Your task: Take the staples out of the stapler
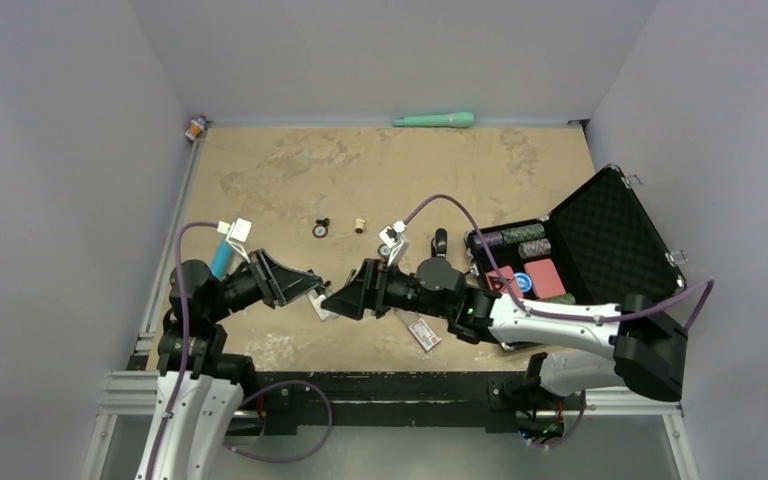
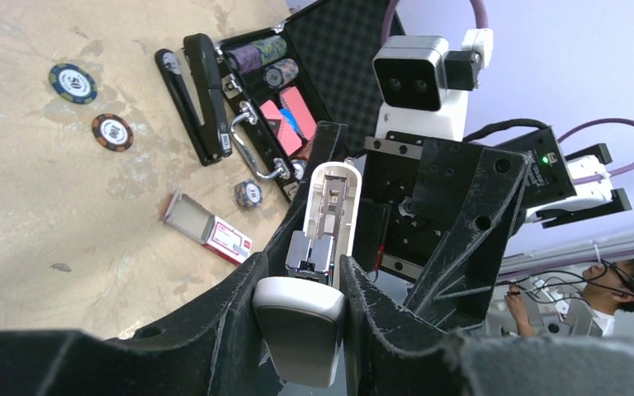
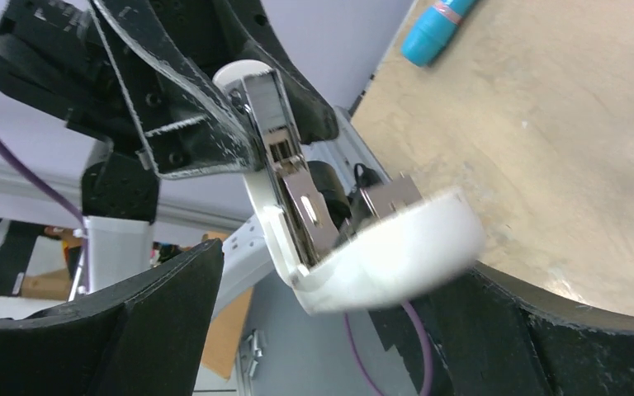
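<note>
Two staplers show. One white stapler [image 2: 330,206] is up off the table [image 1: 410,170], near its near edge and left of centre, between the two arms; it is hinged open, with silvery metal bared along its inside. One left gripper [image 2: 301,301] is clamped on its rounded white body, a finger pressed to each side. One right gripper [image 3: 343,330] faces it with jaws spread wide; the stapler's other white half sits in that gap, and I cannot tell whether the fingers touch it. The black stapler [image 2: 202,91] lies opened into two long arms on the table, just left of one open black case [image 1: 600,240], which holds stacked chips and pink and red pieces and sits at the right edge with its lid tilted back to the right. Four loose poker chips [image 2: 73,82] lie on the tan surface, one of them close to the case's handle. One small white box with a red label [image 2: 210,231] lies near the near edge, under the right arm. One blue tube [image 1: 222,258] lies by the left edge, one green pen-like stick [image 1: 434,120] along the far edge, and one small orange thing [image 1: 195,127] in the far left corner. Walls close three sides; the widest open stretch lies beyond the grippers toward the far wall.
</note>
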Robot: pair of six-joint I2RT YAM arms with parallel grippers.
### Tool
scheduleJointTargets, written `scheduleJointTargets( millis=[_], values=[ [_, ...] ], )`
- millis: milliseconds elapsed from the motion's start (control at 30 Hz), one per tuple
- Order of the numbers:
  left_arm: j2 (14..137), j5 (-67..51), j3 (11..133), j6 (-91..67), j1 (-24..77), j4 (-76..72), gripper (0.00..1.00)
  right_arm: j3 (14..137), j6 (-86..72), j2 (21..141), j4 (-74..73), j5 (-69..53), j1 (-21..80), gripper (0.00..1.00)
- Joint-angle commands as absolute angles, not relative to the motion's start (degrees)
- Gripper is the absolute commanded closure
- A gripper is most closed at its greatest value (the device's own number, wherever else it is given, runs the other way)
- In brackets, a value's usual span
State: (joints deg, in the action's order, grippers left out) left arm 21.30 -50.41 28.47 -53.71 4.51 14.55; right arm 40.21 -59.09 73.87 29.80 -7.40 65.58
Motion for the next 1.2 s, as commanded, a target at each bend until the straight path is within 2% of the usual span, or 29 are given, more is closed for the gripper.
scheduleJointTargets(
  millis=[0, 200, 367, 533, 667, 800, 967, 1067, 1167],
  values=[
    [23.6, -48.4, 32.9, -49.6, 4.3, 18.9, 1.0, 38.4, -57.9, 69.2, 23.9, -2.6, 65.7, 0.05],
    [26.0, -45.7, 33.6, -46.2, 4.3, 23.3, 1.0, 37.4, -56.7, 61.7, 13.8, 2.7, 65.7, 0.07],
    [29.9, -45.2, 32.4, -45.0, 4.3, 24.1, 1.0, 35.2, -58.2, 54.8, 10.9, 5.7, 65.7, 0.1],
    [33.3, -43.1, 33.6, -42.6, 4.3, 26.2, 1.0, 34.1, -59.1, 52.4, 9.6, 7.7, 65.7, 0.19],
    [38.0, -37.9, 39.7, -35.4, 4.3, 36.4, 1.0, 35.2, -59.1, 54.6, 9.1, 8.4, 65.7, 0.27],
    [42.5, -35.3, 42.7, -33.0, 4.8, 40.0, 1.0, 38.0, -58.9, 59.2, 10.1, 8.2, 65.7, 0.41],
    [46.1, -26.5, 41.7, -35.1, 12.9, 38.3, 1.0, 41.0, -58.9, 64.3, 13.1, 8.2, 65.7, 0.54],
    [48.1, -25.0, 41.8, -35.4, 15.5, 37.9, 1.0, 42.0, -60.6, 66.2, 13.0, 10.3, 65.7, 0.63],
    [48.1, -22.2, 41.8, -35.3, 15.8, 38.5, 1.0, 41.8, -63.0, 67.0, 13.1, 12.4, 65.7, 0.76]
  ],
)
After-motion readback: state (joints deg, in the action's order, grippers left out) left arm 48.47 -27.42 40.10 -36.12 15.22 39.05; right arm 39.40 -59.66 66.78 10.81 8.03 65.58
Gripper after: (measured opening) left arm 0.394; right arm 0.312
